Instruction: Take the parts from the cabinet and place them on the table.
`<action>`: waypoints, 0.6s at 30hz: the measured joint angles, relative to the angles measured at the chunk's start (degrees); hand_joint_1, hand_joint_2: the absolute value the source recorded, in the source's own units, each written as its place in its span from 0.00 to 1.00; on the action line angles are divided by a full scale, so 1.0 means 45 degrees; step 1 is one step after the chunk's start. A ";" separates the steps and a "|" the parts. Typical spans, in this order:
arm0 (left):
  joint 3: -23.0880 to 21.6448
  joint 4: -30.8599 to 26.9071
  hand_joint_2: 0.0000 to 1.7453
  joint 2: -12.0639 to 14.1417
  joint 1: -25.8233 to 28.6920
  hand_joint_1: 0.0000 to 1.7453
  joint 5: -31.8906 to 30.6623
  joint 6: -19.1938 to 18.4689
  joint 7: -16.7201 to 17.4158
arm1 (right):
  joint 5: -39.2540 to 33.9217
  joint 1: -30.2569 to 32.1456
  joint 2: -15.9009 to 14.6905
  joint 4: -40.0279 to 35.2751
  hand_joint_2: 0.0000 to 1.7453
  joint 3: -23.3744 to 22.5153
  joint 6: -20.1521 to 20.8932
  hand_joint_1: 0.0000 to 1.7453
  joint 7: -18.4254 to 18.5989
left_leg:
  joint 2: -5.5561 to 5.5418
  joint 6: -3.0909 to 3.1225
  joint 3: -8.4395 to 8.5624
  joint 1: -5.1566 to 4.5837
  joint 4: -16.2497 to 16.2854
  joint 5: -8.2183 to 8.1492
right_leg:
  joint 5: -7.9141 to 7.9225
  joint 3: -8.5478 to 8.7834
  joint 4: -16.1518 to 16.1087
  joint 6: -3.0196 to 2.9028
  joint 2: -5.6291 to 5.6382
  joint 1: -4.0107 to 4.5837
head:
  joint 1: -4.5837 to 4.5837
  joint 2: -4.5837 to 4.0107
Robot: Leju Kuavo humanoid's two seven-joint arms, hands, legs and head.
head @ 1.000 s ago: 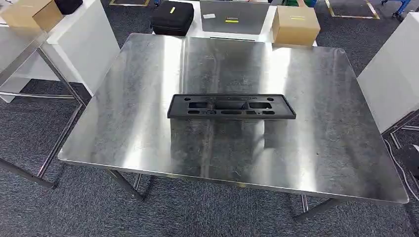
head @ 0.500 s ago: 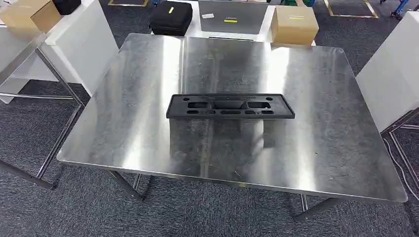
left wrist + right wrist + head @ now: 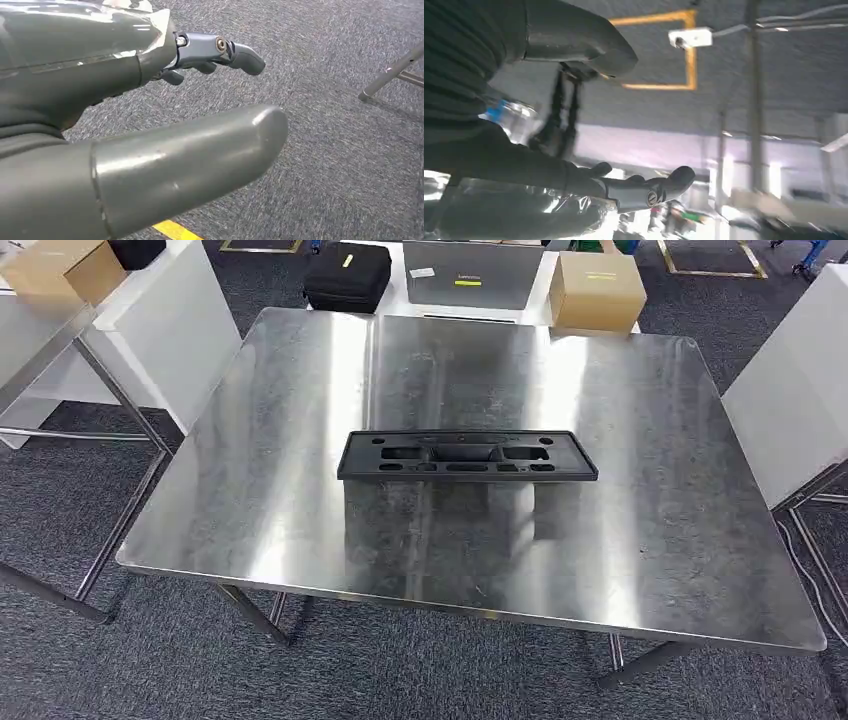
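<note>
The black part (image 3: 467, 456) lies flat mid-table (image 3: 650, 540), well clear of every edge, while the left hand (image 3: 150, 120) and right hand (image 3: 574, 130) hang empty, fingers apart.

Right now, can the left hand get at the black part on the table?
Probably not without raising the arm. The left hand hangs open over carpet, holding nothing, while the black part lies mid-table, back from the near edge. Nothing stands around the part to block a reach.

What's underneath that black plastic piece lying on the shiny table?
The black plastic part rests flat on the steel table, with bare metal all around it. Whatever lies directly beneath it is covered, though its cutouts look dark.
</note>
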 joint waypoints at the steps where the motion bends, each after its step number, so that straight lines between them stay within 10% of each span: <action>1: 0.0000 0.0000 0.00 -0.0019 -0.0003 0.00 0.0000 0.0000 0.0000 | 0.0059 -0.0012 0.0167 0.0274 1.00 -0.0181 -0.0244 0.00 0.0109 | 0.0001 0.0000 0.0000 0.0006 0.0000 0.0000 | -0.0001 0.0001 0.0000 -0.0001 -0.0001 0.0002 | -0.0005 0.0000; 18: -0.0024 0.0024 0.00 -0.0014 -0.0048 0.00 -0.0204 -0.0126 0.0000 | 0.1365 -0.0319 0.3042 0.3008 1.00 -0.0987 -0.0150 0.00 0.1915 | 0.0005 -0.0019 0.0001 0.0024 -0.0003 0.0008 | 0.0001 0.0004 0.0003 -0.0006 0.0002 0.0025 | -0.0005 0.0000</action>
